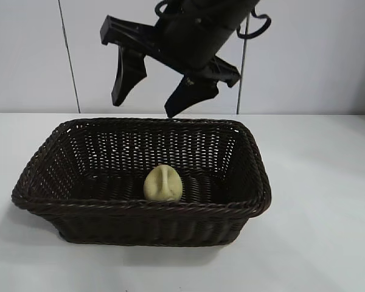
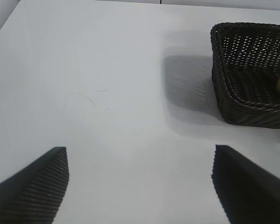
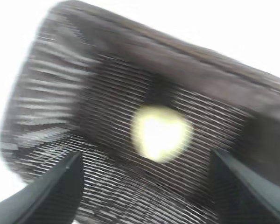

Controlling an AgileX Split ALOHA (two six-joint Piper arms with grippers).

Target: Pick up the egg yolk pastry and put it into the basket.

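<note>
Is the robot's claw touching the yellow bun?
Apart. The exterior view shows the open right gripper hanging above the basket, egg yolk pastry lying below.

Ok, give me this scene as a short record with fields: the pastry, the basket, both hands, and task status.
pastry: small pale cream-yellow rounded bun with a crease on top, lying on the basket floor near the front wall
basket: large rectangular dark brown woven wicker basket on the white table
right hand: right hand open and empty, above the basket's back rim
left hand: left hand open and empty over bare table, off to one side of the basket
task status: pastry is in the basket and released
</note>
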